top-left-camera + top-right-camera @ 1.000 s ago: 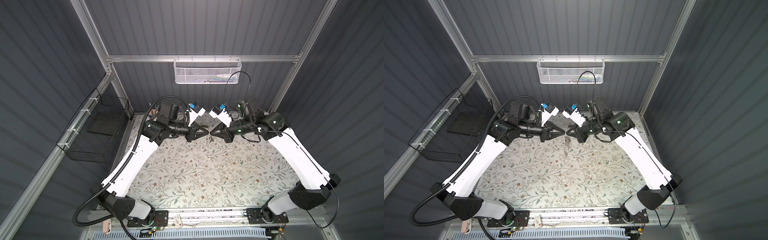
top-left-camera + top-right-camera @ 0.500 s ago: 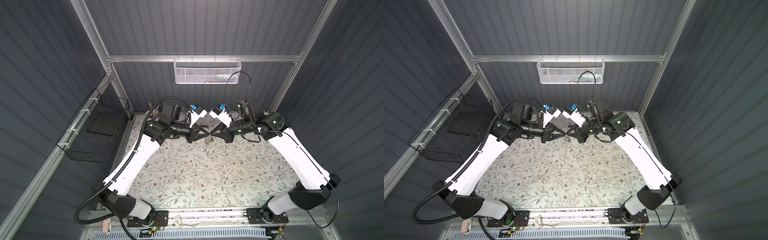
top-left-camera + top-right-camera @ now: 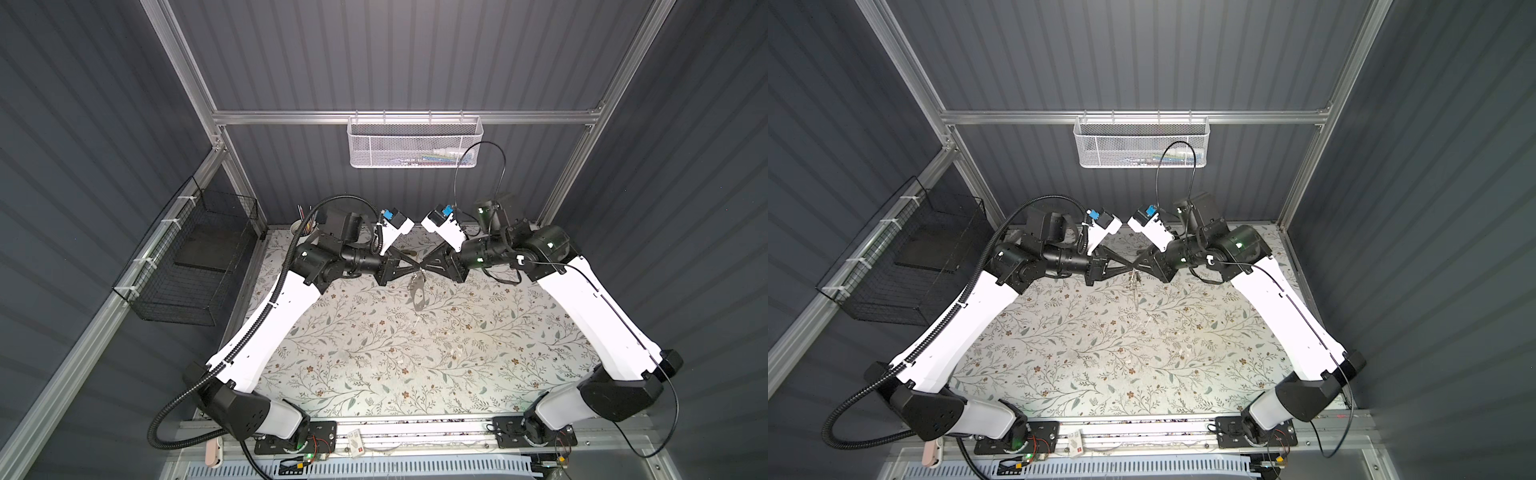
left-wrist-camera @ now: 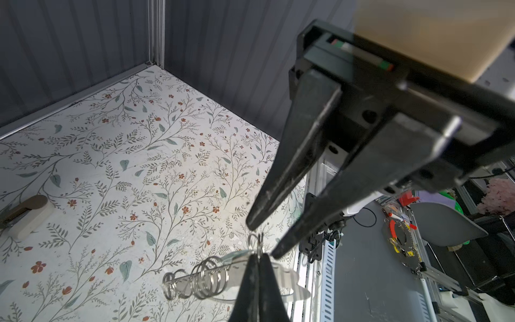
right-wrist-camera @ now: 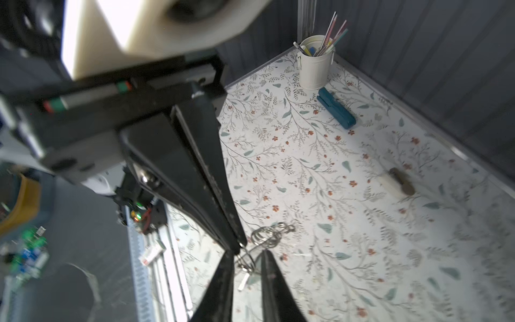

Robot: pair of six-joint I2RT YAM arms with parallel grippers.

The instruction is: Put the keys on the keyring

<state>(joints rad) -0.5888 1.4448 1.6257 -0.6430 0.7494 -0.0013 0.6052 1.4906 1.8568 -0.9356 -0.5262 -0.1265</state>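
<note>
Above the table's far middle, the keyring (image 4: pixel 206 276) hangs from the clenched left pincer (image 4: pixel 257 258), just beside the released right pincer (image 4: pixel 263 238)

Floral worktop (image 3: pixel 374 365): white pen cup (image 5: pixel 315 67) in corner, teal case (image 5: pixel 335 111) just beside it, tan-and-white lump (image 5: pixel 398 184) apart.
</note>
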